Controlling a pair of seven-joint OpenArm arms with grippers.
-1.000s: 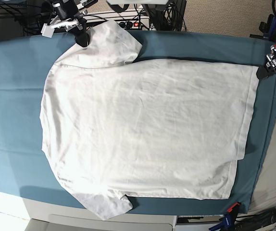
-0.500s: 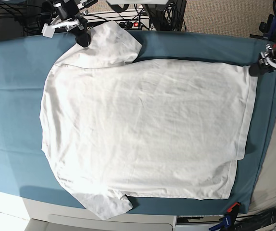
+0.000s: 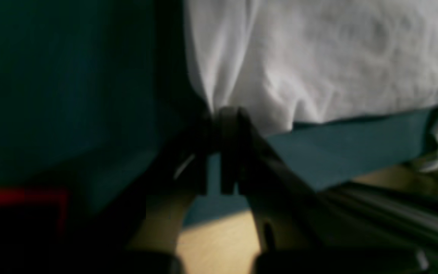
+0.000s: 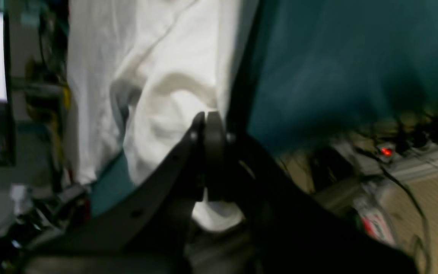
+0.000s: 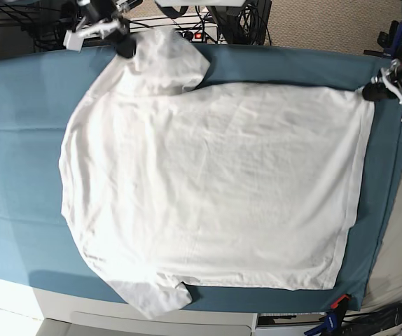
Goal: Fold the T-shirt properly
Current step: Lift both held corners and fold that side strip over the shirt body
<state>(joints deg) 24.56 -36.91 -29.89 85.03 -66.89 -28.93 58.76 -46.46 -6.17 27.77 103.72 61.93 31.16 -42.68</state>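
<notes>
The white T-shirt (image 5: 215,185) lies spread flat on the teal table cloth (image 5: 19,140), collar side to the left, hem to the right. My left gripper (image 5: 369,91) is shut on the T-shirt's far hem corner and lifts it; the left wrist view shows the fingertips (image 3: 222,118) pinching white cloth (image 3: 318,61). My right gripper (image 5: 125,49) is shut on the far shoulder by the sleeve and lifts it; the right wrist view shows the closed gripper (image 4: 207,121) pinching the white cloth (image 4: 158,76).
Cables and a power strip with a red light (image 5: 199,33) sit behind the far table edge. A clamp (image 5: 335,304) holds the cloth at the near right corner. The table's near edge (image 5: 152,322) runs along the bottom.
Both grippers have moved slightly toward the far edge, holding the far shoulder and far hem corner. The T-shirt's far edge has been drawn taut and shifted slightly away.
</notes>
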